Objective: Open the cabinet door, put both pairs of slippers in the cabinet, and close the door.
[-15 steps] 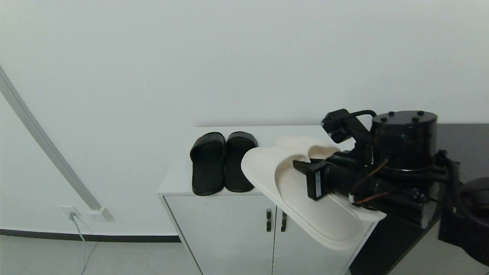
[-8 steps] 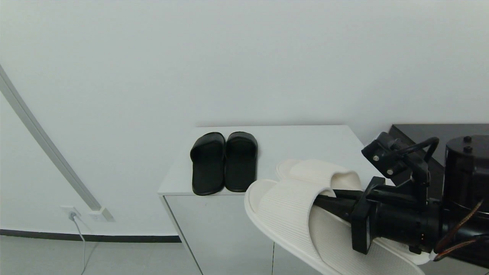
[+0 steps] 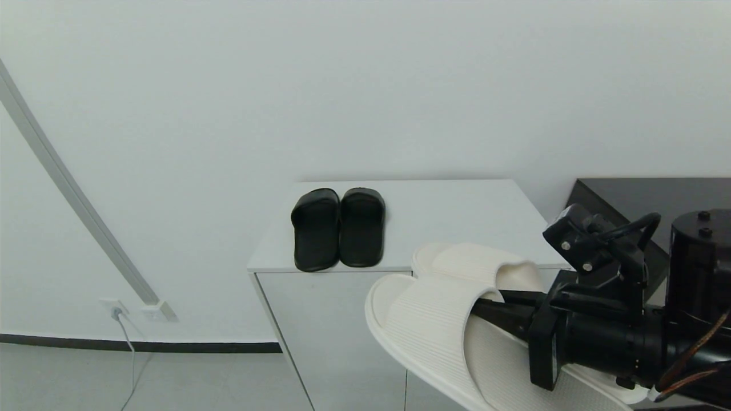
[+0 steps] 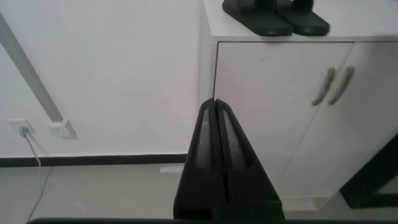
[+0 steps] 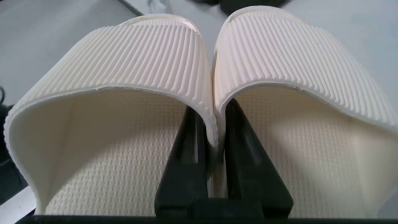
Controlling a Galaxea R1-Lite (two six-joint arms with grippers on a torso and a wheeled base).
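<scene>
Right fingers [image 5: 186, 168] astride adjoining straps of white slippers [image 5: 280, 68]

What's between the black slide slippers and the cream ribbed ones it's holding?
Nothing: the head view shows only bare white cabinet top between the black slide slippers and the cream ribbed slippers.

Matte black right arm [image 3: 605, 342], cylindrical joint housing [image 3: 699, 257], silver screws [image 3: 564, 245], looped black cable [image 3: 634, 220], tapered black fingers [image 4: 200, 162]

wall [image 3: 365, 85]: plain white — dark skirting [image 3: 171, 346] | floor [image 3: 85, 382]: grey | socket [image 3: 114, 309] low left
</scene>
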